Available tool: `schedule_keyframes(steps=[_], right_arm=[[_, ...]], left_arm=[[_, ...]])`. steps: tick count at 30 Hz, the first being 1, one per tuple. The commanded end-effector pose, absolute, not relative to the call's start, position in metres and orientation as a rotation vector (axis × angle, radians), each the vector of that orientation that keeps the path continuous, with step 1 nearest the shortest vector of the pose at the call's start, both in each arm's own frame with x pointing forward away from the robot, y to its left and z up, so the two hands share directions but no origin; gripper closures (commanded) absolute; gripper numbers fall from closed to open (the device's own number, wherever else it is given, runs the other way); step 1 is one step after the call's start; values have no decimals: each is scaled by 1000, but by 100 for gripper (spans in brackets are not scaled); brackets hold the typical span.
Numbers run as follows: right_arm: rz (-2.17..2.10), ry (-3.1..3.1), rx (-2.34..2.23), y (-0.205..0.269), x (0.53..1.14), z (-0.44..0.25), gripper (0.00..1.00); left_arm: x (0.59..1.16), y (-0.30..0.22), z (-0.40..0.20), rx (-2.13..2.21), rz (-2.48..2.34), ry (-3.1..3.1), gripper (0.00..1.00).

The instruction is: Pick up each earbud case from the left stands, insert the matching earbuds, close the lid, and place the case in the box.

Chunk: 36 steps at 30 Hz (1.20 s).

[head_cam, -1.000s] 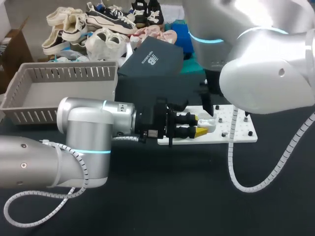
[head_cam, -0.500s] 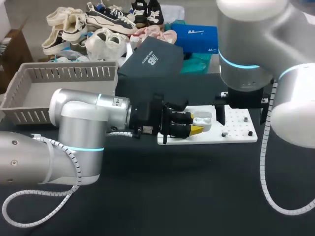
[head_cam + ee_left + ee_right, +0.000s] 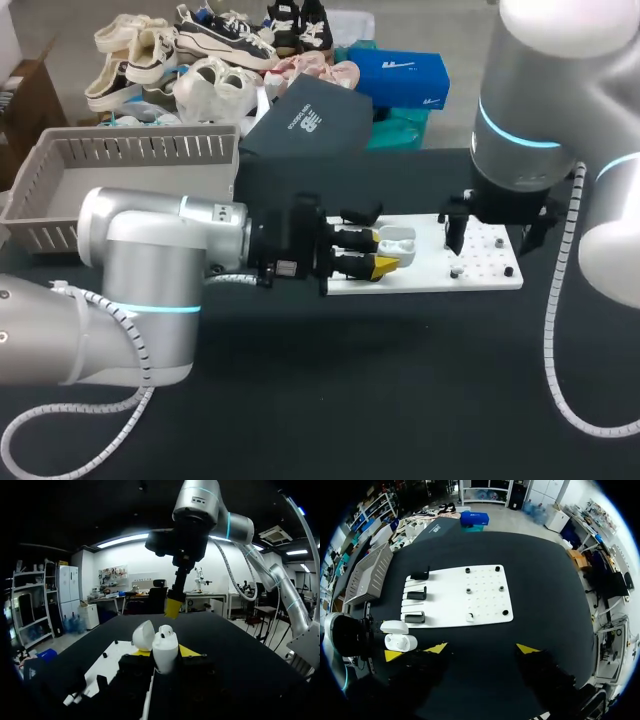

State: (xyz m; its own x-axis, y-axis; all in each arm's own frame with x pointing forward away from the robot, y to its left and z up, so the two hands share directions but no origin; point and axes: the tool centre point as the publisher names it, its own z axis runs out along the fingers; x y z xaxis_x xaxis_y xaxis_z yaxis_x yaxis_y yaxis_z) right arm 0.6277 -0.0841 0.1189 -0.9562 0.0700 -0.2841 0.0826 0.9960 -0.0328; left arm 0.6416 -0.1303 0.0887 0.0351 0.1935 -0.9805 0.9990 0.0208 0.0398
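From where I stand, the left gripper (image 3: 380,252) is clamped on the small glossy white earbud case (image 3: 165,654) (its lid flipped open), holding it just over the near left edge of the flat white perforated board (image 3: 480,275). The right gripper (image 3: 481,649) hangs above the board's right part, fingers spread wide.

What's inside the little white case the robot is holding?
The earbud case in the left gripper is open; one white rounded bit pokes out. Deeper inside is hidden by its wall.
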Motion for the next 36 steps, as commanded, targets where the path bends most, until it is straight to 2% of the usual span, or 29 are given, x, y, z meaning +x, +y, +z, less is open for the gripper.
schedule_keyframes(steps=[1,3,7,11,16,19,36], right_arm=[[-58,2869,129,-79,637,109,27],[-54,2877,138,-77,639,105,32],[-83,2885,157,-72,642,94,24],[-75,2900,174,-70,646,83,21],[-30,2895,202,-68,650,74,31],[2,2894,230,-70,653,68,49],[80,2919,302,-62,670,43,52]], left_arm=[[634,-120,90,1321,-1030,1339,100],[635,-118,90,1320,-1023,1336,100],[637,-115,90,1327,-1004,1326,100],[639,-113,90,1331,-990,1330,100],[639,-113,90,1331,-990,1330,100],[639,-113,90,1331,-990,1330,100],[639,-113,90,1331,-990,1330,100]])
